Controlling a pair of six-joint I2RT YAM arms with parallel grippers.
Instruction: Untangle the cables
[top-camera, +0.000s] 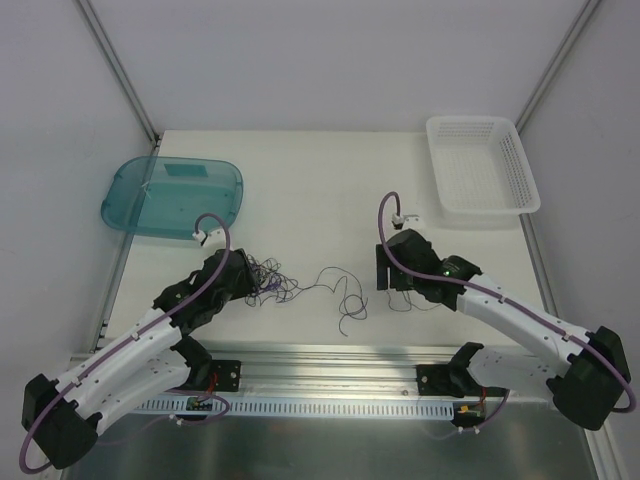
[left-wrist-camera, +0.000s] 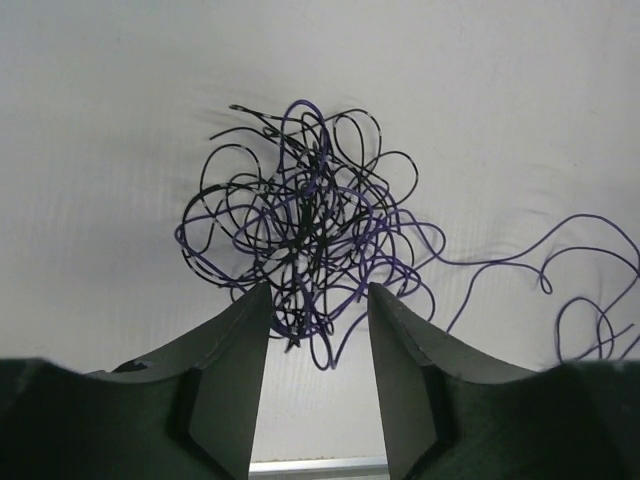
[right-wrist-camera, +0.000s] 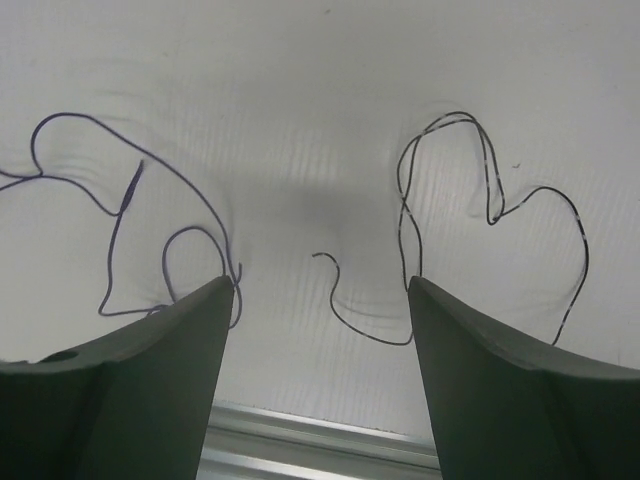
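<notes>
several cables (top-camera: 270, 280) sit knotted left of centre on the tabletop (top-camera: 300, 190); left jaws apart at the clump's edge, right jaws apart; closing on many strands could tighten it

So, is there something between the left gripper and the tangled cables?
Nothing visible stands between them. The left gripper is open, and in the left wrist view the lowest loops of the cables show between its jaws.
</notes>
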